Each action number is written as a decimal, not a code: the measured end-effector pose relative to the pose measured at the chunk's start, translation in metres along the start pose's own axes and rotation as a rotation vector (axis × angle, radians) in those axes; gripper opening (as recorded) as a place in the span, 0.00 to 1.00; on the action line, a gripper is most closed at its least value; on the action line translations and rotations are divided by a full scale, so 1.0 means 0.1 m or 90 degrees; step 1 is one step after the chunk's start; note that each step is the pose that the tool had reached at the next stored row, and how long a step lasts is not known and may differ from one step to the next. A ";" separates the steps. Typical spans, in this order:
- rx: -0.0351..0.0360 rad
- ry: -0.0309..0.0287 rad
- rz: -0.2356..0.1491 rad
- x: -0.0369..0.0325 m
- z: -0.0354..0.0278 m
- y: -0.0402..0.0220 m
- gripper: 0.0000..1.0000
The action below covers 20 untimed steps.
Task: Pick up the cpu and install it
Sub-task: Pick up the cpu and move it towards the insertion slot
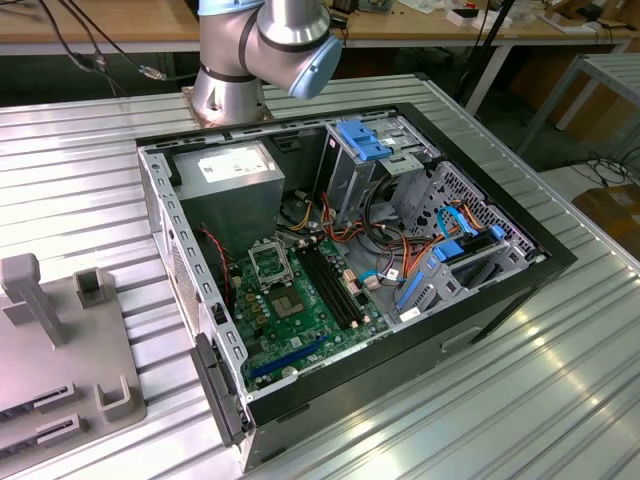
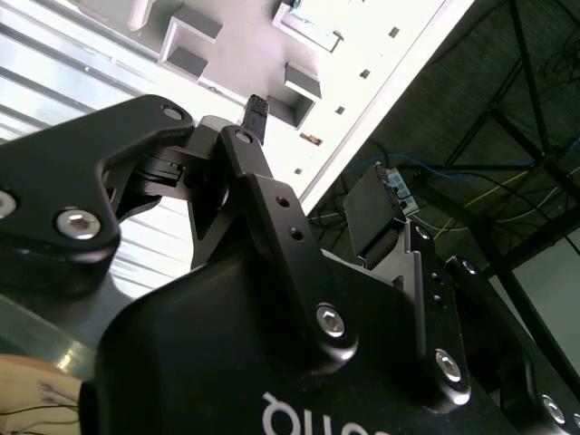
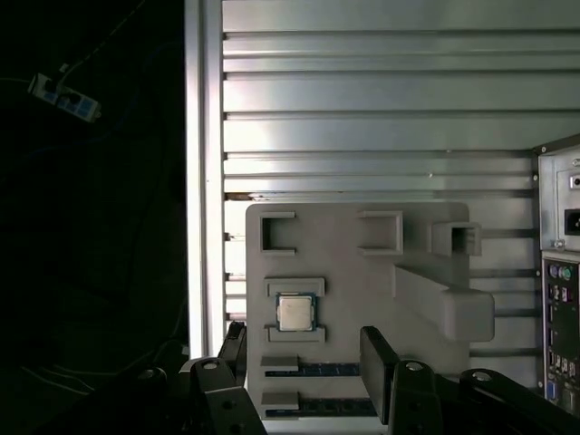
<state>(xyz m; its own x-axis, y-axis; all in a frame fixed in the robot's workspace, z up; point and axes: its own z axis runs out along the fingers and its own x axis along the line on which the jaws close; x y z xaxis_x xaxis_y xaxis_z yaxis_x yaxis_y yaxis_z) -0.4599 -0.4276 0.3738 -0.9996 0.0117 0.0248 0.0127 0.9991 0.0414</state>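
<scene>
- The gripper (image 3: 304, 352) hangs part open and empty above the grey fixture tray (image 1: 50, 372), at the exterior view's lower left.
- The cpu (image 3: 294, 313) lies flat between two tray brackets (image 3: 294, 286).
- Off-centre fingers (image 3: 376, 362) could strike a bracket or tip the cpu.

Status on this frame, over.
Black gripper open, holding nothing, over grey moulded tray. Small square silver-grey cpu sits in its tray slot. Nothing covering it.
</scene>
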 end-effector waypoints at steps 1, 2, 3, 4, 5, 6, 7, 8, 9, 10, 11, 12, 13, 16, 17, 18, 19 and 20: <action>0.0000 0.0000 0.000 0.009 0.003 0.000 0.62; 0.0000 0.0001 0.000 0.022 0.006 0.000 0.62; 0.0000 0.0000 0.000 0.027 0.007 -0.001 0.62; 0.0000 0.0001 0.000 0.031 0.008 -0.001 0.62; 0.0000 0.0000 0.000 0.035 0.009 -0.001 0.62; 0.0000 0.0000 0.000 0.038 0.009 -0.001 0.62; 0.0000 0.0000 0.000 0.038 0.009 0.000 0.62; 0.0000 0.0000 0.000 0.041 0.009 -0.001 0.62; 0.0000 0.0000 0.000 0.043 0.009 -0.001 0.62; 0.0000 0.0000 0.000 0.044 0.009 -0.001 0.62; 0.0000 0.0000 0.000 0.044 0.009 -0.001 0.62; 0.0000 0.0000 0.000 0.044 0.009 -0.001 0.62; 0.0000 0.0000 0.000 0.044 0.009 -0.001 0.62; 0.0000 0.0000 0.000 0.044 0.018 -0.001 0.62; 0.0000 0.0000 -0.001 0.044 0.022 -0.002 0.62; 0.0000 0.0000 -0.001 0.043 0.029 -0.002 0.62; 0.0000 0.0001 -0.001 0.043 0.036 -0.002 0.62; 0.0000 0.0000 -0.001 0.043 0.046 -0.002 0.62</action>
<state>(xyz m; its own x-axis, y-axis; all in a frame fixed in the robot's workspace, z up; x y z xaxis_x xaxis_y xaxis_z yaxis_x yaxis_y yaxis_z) -0.4643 -0.4276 0.3694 -0.9996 0.0108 0.0247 0.0118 0.9991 0.0414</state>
